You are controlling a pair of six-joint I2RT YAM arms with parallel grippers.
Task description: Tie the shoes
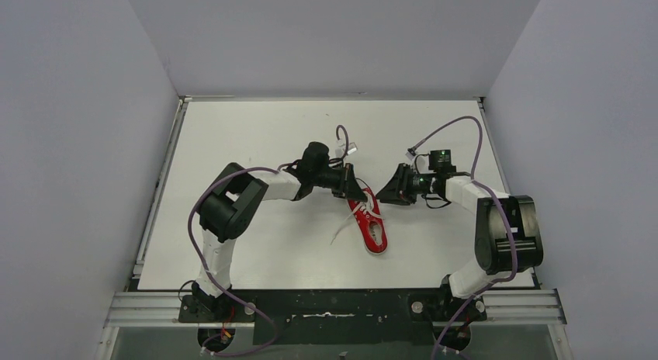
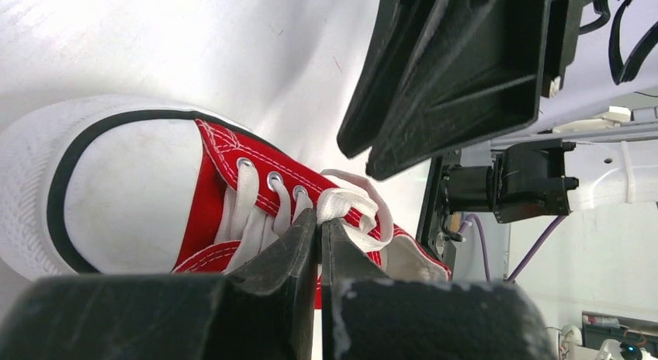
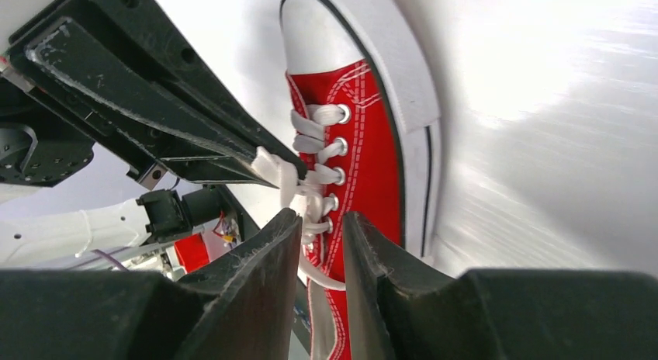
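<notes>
Shoe (image 1: pixel 371 226) lies flat on the table (image 1: pixel 256 135), toe end pointing away from the arm bases and the open heel end toward them, a bit diagonal. Left gripper (image 2: pixel 320 224) is down over the toe half of the shoe, reaching in from the left arm's side. Its fingers are pressed tight together with a bunch of the white laces (image 2: pixel 341 203) pinched right at the tips, just above the eyelets. Right gripper (image 3: pixel 322 220) sits on the other side of the shoe, tips aimed at that same lacing. It's very near the left gripper's tips, but they're not touching as far as I can see. Its fingers have a narrow gap between them. You can see a lace strand through that gap, but I can't tell if the pads touch it, and nothing looks clamped. One loose lace end (image 1: pixel 339 233) trails off the shoe onto the table on the left arm's side. Toe cap (image 2: pixel 124 197) is white with a black stripe, upper is red, sole rim white.
</notes>
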